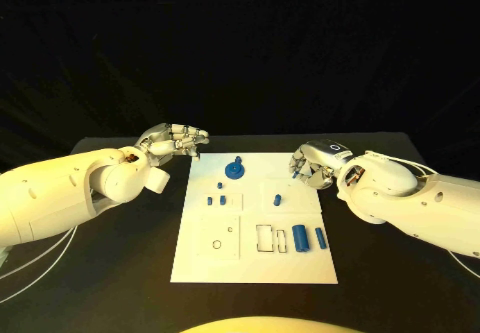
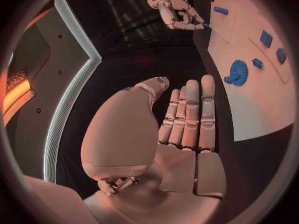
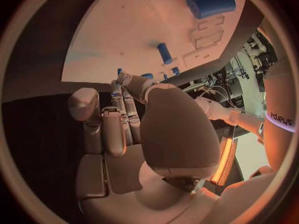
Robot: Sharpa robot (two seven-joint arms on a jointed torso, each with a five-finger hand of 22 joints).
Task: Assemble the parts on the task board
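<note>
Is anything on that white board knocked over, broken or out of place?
Nothing stands out. The board lies flat and square on the table, and the blue parts sit in tidy groups. Neither hand touches them.

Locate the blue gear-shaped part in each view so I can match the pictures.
Head view: the blue gear stands near the far edge of the white board, between the two hands.
Left wrist view: the gear lies on the board, beyond the left hand.
Right wrist view: I cannot pick the gear out.
Shared landmark: the white board.
</note>
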